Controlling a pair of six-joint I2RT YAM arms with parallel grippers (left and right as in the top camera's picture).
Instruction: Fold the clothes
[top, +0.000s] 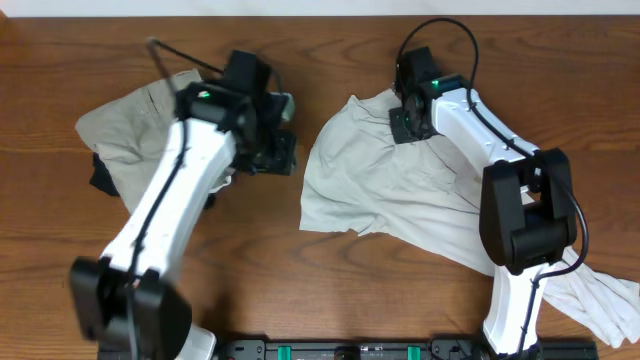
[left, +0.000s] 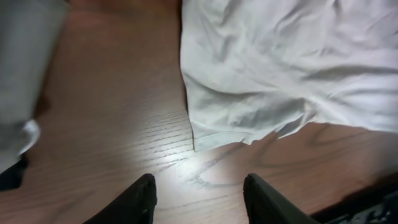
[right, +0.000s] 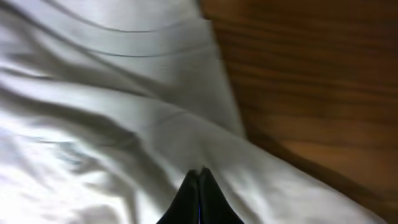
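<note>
Zero folds show: cream cloth (top: 400, 190) sprawls crumpled from centre toward 4 o'clock, tan cloth (top: 130, 125) lies heaped at 10 o'clock, right claw (right: 199, 180) pinches the cream cloth's 12 o'clock edge, left claw (left: 199, 190) hangs half-spread and empty.

Right hand (right: 199, 177) closed on a cream-white garment (right: 93, 118)
Its two dark fingertips (right: 185, 202) meet at the bottom centre, pressed together against the wrinkled cloth; whether a fold is pinched between them cannot be told. The fabric fills the left and middle of the view, with a faint seam line near the top, and the bare brown wooden table (right: 311, 81) shows at the upper right
</note>
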